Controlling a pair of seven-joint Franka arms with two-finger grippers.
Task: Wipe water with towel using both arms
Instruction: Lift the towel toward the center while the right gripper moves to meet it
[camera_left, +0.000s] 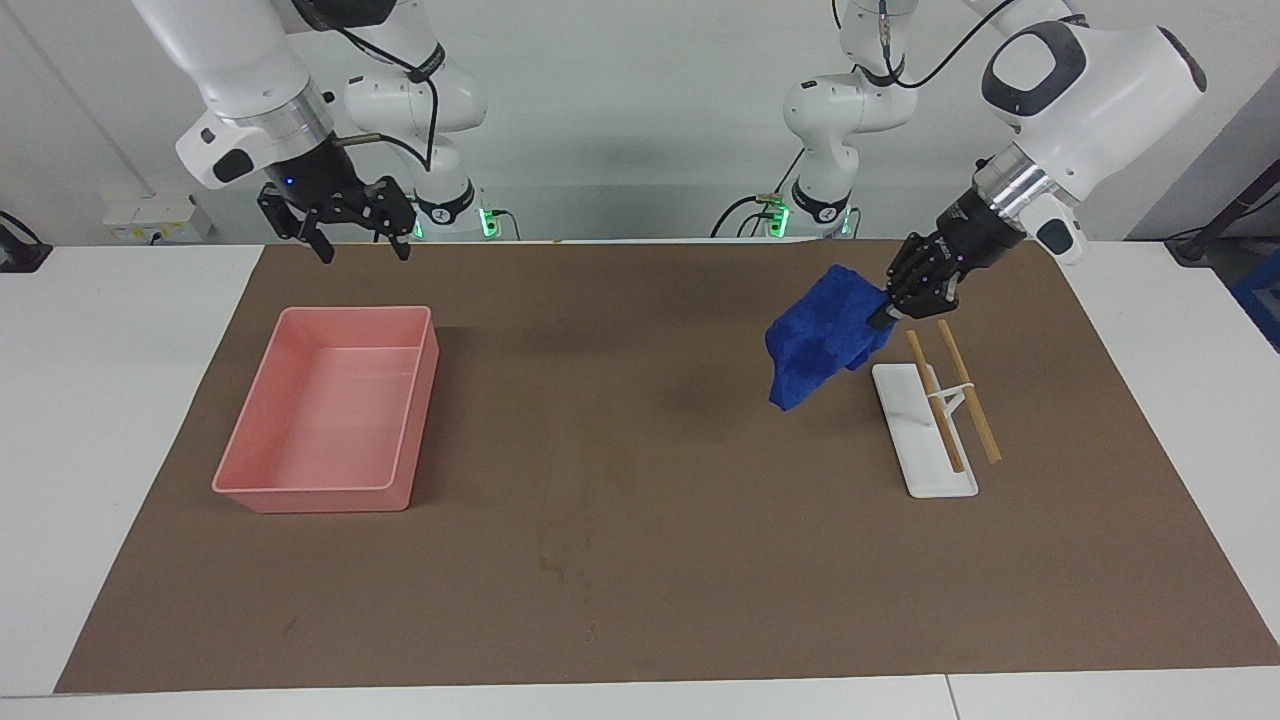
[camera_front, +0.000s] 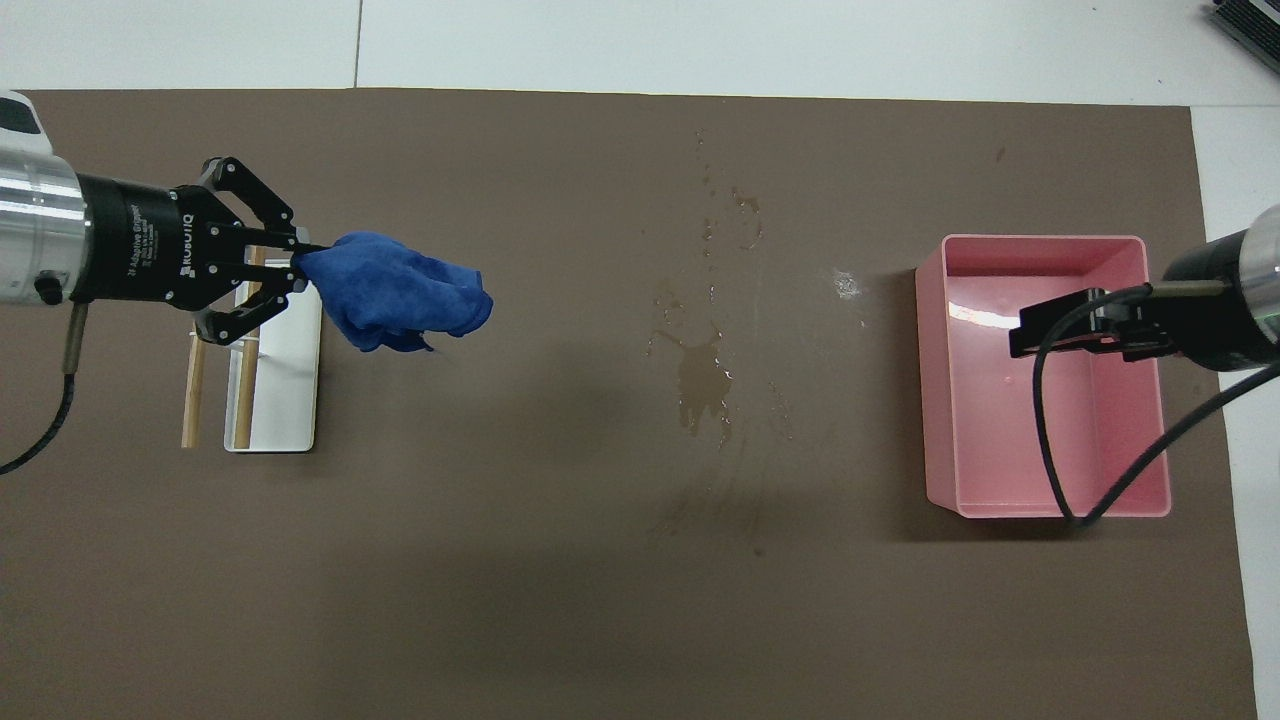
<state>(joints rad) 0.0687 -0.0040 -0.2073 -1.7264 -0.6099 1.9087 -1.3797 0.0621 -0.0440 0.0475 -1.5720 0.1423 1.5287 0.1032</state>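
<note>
A deep-blue towel hangs in the air from one corner, with my left gripper shut on it. The towel is over the brown mat, just beside the white plate, on the side toward the table's middle. Spilled water lies as a puddle with scattered drops at the middle of the mat. My right gripper is open and holds nothing, raised over the pink tray.
A white flat plate with two wooden sticks across it lies toward the left arm's end. The brown mat covers most of the white table.
</note>
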